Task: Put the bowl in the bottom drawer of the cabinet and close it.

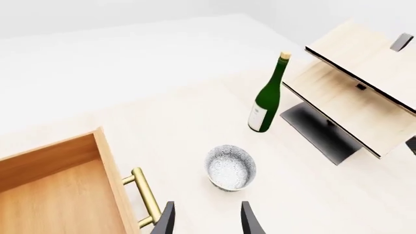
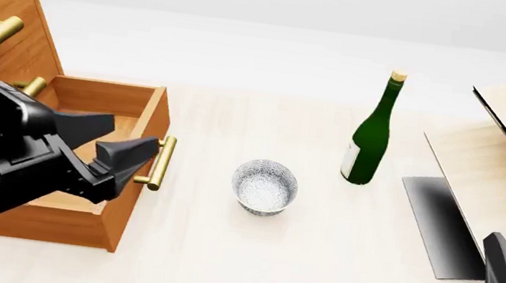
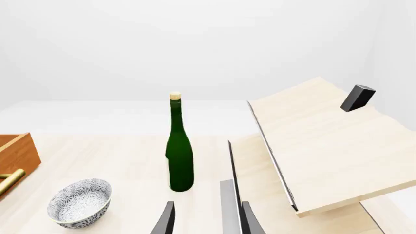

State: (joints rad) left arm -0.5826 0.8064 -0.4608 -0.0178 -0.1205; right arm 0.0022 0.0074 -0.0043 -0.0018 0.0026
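Bowl upright on table, just right of open bottom drawer, apart from it. My left gripper nearer, fingers released, empty, bowl just ahead. Right gripper well apart, fingers released.

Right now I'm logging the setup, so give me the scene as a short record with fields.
bowl: small round speckled white-grey bowl, upright on the table, ungrasped
drawer: bottom orange-brown wooden drawer, pulled open, nothing visible inside
bottle: tall green glass bottle, upright, beyond and right of bowl
left tool: open, near the drawer handle
right tool: open, holding nothing
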